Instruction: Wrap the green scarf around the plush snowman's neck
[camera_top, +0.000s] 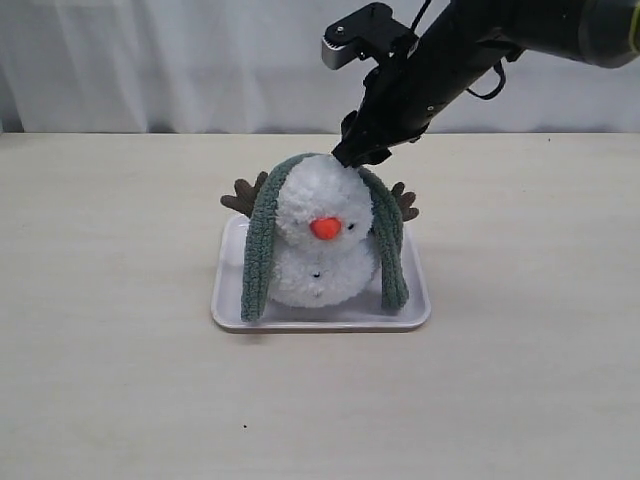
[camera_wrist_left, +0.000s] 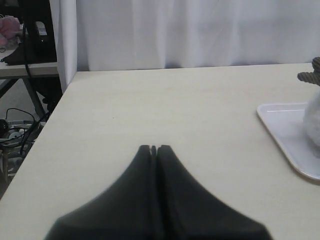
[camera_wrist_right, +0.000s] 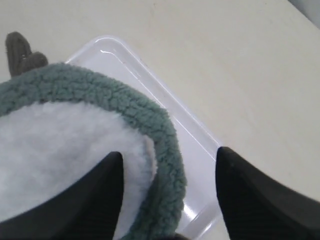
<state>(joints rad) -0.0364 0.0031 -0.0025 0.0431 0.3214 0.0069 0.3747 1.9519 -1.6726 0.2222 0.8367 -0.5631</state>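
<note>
The plush snowman (camera_top: 320, 245) sits upright on a white tray (camera_top: 232, 300), orange nose toward the camera. The green scarf (camera_top: 258, 250) lies draped over the back of its head, both ends hanging down its sides onto the tray. My right gripper (camera_top: 350, 158) hovers open just above the snowman's head, at the scarf's top right bend; in the right wrist view the scarf (camera_wrist_right: 150, 125) and white plush (camera_wrist_right: 65, 145) lie between its spread fingers (camera_wrist_right: 169, 165). My left gripper (camera_wrist_left: 153, 147) is shut on nothing, over bare table left of the tray (camera_wrist_left: 285, 130).
The snowman's brown twig arms (camera_top: 240, 195) stick out behind the scarf on both sides. A white curtain (camera_top: 150, 60) hangs behind the table. In the left wrist view the table's edge (camera_wrist_left: 55, 110) drops to a floor with cables and another desk.
</note>
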